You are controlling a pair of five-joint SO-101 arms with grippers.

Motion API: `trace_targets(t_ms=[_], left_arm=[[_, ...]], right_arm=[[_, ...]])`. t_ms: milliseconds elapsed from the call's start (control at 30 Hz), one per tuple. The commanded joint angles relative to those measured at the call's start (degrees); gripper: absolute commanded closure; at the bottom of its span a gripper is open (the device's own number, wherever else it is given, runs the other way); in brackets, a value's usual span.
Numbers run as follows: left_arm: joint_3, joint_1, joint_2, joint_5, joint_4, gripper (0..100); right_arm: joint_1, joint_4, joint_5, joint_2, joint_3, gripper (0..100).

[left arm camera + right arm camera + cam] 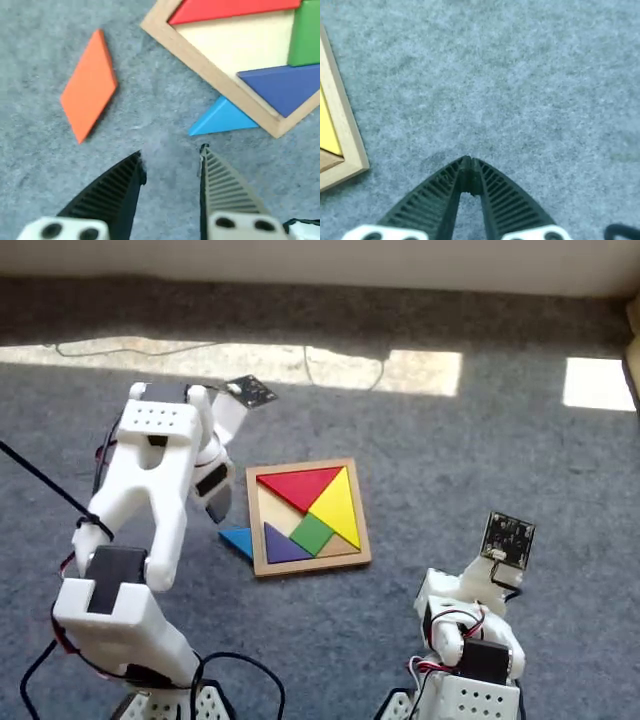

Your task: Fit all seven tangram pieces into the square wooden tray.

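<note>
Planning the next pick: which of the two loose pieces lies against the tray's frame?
The light blue triangle, its edge against the wooden tray on the outside of the frame. The orange parallelogram lies apart from the tray, on the carpet.

1. Support: grey carpet-like surface (pixel 480 440), with 2 sunlit patches (pixel 598 383) along its far side.
2. Item: square wooden tray (pixel 310 565), lying flat near the middle.
3. Item: blue triangle (pixel 238 539), flat, against the tray's outer rim.
4. Item: orange parallelogram (pixel 89 85), flat, apart from tray and triangle.
5. Item: thin line, probably a cable (pixel 120 348), on the far side.
</note>
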Motion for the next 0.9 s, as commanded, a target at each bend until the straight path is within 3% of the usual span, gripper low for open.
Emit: trace_targets(t_ms=[0, 200, 433, 767, 867], left_arm=[[1.8, 3.38, -2.24, 9.32, 1.05, 82], [8.57, 6.2, -1.98, 18.29, -5.27, 81], [18.59, 5.14, -1.89, 18.29, -18.46, 81], [12.35, -4.79, -2.33, 12.4, -20.04, 81], [8.48, -6.29, -2.51, 11.78, -16.79, 81]], right_arm=[[0.75, -0.48, -0.53, -0.66, 6.37, 99.5], [0.75, -0.48, -0.53, -0.66, 6.37, 99.5], [0.75, -0.48, -0.53, -0.66, 6.37, 99.5], [0.75, -0.48, -0.53, -0.66, 6.37, 99.5], [0.75, -0.48, -0.53, -0.66, 6.37, 99.5]])
